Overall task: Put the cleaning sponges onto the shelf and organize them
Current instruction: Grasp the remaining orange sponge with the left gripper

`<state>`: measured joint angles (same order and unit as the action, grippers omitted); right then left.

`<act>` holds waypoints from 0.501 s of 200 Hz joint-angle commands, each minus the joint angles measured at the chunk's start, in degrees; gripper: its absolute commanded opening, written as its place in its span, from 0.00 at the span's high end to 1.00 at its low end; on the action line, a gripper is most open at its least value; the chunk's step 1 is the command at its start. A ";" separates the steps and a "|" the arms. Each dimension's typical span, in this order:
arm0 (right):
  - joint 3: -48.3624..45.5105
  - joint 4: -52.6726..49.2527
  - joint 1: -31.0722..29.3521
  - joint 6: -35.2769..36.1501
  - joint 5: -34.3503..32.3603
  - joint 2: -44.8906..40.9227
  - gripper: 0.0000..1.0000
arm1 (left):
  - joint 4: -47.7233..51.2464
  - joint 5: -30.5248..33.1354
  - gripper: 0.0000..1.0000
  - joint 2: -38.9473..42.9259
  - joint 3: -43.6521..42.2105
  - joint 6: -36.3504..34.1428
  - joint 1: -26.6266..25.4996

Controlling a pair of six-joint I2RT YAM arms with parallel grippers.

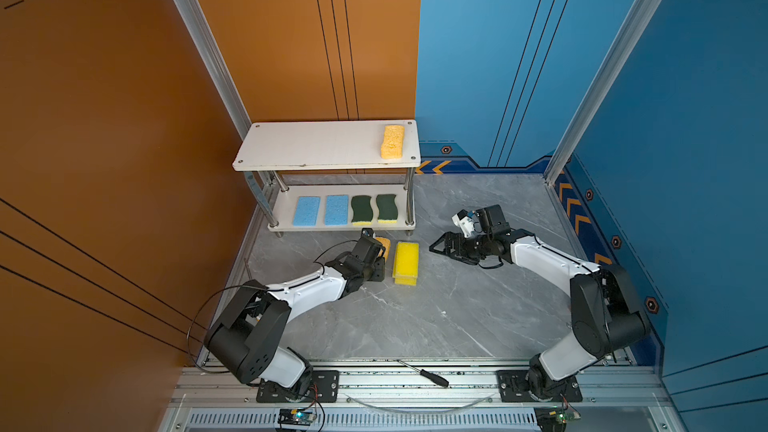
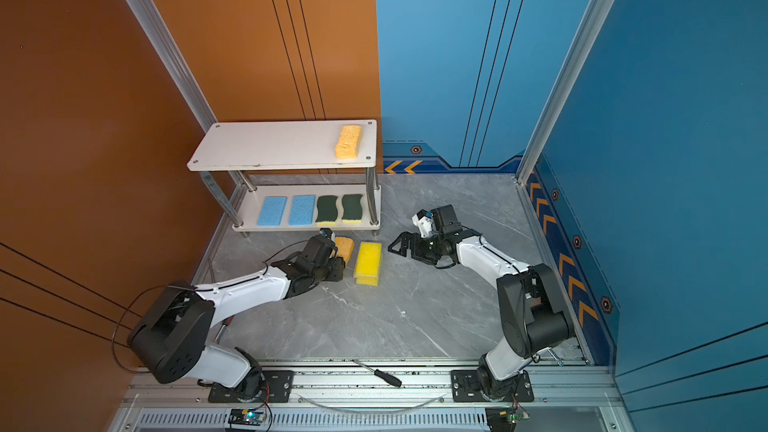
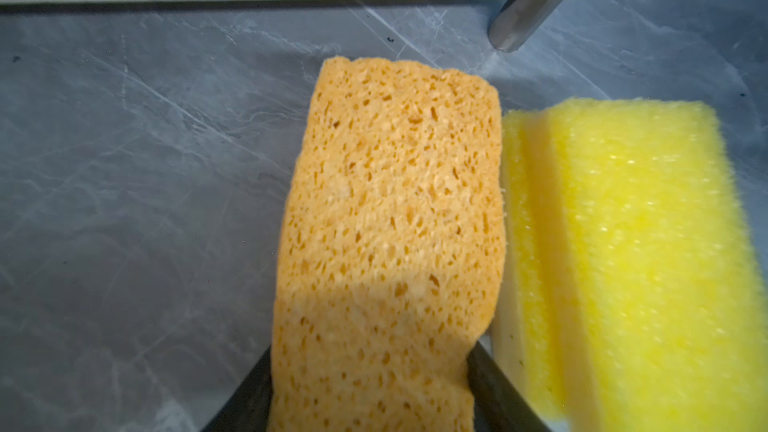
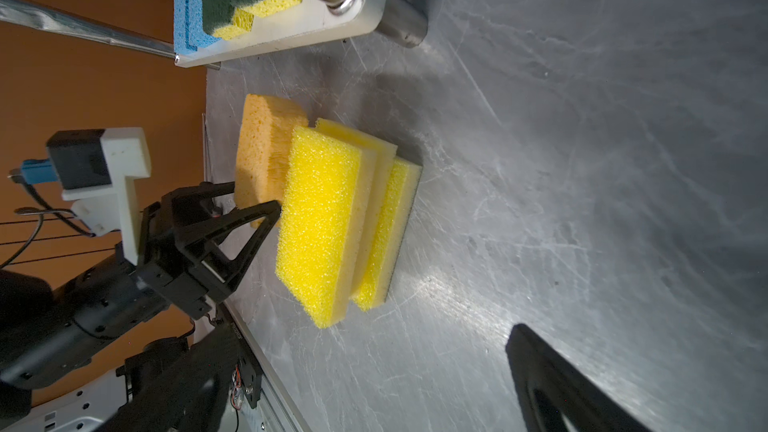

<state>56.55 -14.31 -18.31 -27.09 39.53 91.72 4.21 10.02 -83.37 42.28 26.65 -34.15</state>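
Shelf (image 1: 316,147) holds five sponges (image 1: 306,210); left gripper (image 4: 254,198) clamps an orange sponge (image 3: 390,209), right gripper (image 1: 435,247) apart.

The shelf (image 1: 324,166) was stood on the grey tabletop (image 1: 457,305), with a stack of yellow sponges (image 1: 406,261) laid near its front. One orange sponge (image 1: 392,142) was laid on the upper board (image 1: 316,145); two light blue sponges (image 1: 306,210) and two green-topped sponges (image 1: 361,209) were lined up on the lower board (image 1: 286,207)

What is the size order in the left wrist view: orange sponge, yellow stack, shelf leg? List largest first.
1. orange sponge and yellow stack: alike; the orange is nearer the camera, the stack is cropped.
2. shelf leg.
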 commanded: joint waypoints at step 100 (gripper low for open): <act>2.43 2.37 0.38 -2.14 3.18 1.88 0.00 | 14.52 11.01 0.56 26.98 7.77 -4.05 -4.70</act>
<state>57.69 -13.91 -18.31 -27.79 40.84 93.30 13.67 15.86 -59.59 46.19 25.45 -38.46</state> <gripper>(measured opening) 0.999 0.564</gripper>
